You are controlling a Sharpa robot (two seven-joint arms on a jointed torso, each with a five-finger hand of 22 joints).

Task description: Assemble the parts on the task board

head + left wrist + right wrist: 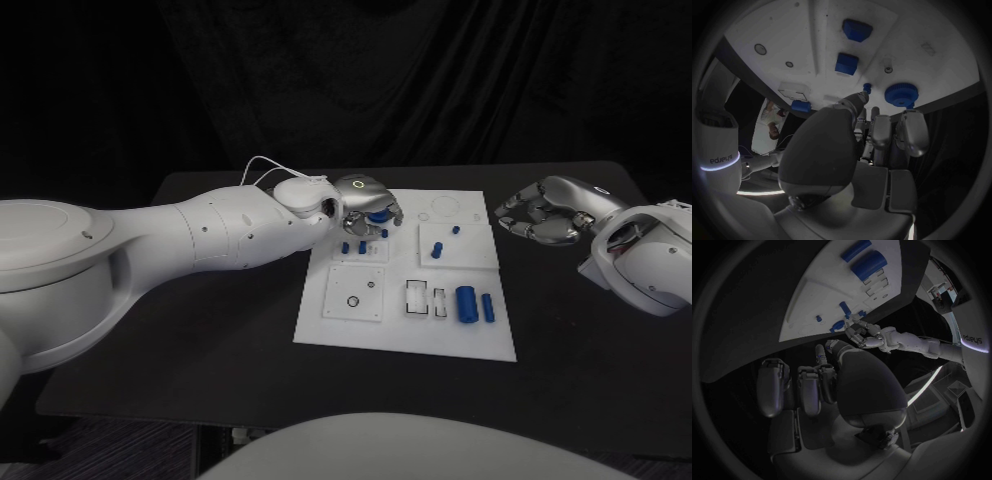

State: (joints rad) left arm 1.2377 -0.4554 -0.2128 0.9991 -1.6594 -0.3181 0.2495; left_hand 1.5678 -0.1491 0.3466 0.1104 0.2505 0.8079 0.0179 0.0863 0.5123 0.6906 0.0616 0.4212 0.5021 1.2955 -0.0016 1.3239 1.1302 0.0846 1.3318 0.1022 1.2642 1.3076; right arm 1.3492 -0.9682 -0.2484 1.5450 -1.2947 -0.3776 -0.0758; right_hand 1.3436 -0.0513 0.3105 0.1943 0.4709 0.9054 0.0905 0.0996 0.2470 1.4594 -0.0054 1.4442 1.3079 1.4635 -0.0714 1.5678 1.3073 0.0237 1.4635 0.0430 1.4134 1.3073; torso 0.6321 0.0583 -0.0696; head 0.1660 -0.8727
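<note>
The white task board (411, 330) lies in the middle of the black table. My left hand (364, 205) hovers over its far left corner, partly covering a round blue knob (384, 215). In the left wrist view the left hand (873, 135) has a fingertip right at a small blue peg (867, 88), with the knob (901, 93) beside it; whether the peg is pinched is unclear. My right hand (545, 212) hangs over the table off the board's right edge, fingers curled in and holding nothing. A thick blue cylinder (467, 303) and a thinner one (489, 307) lie at the board's near right.
Small blue pieces (349, 246) stand near the left hand, and two more (437, 247) sit on the square plate at the board's right. Two blue blocks (847, 63) show in the left wrist view. Bare black table surrounds the board.
</note>
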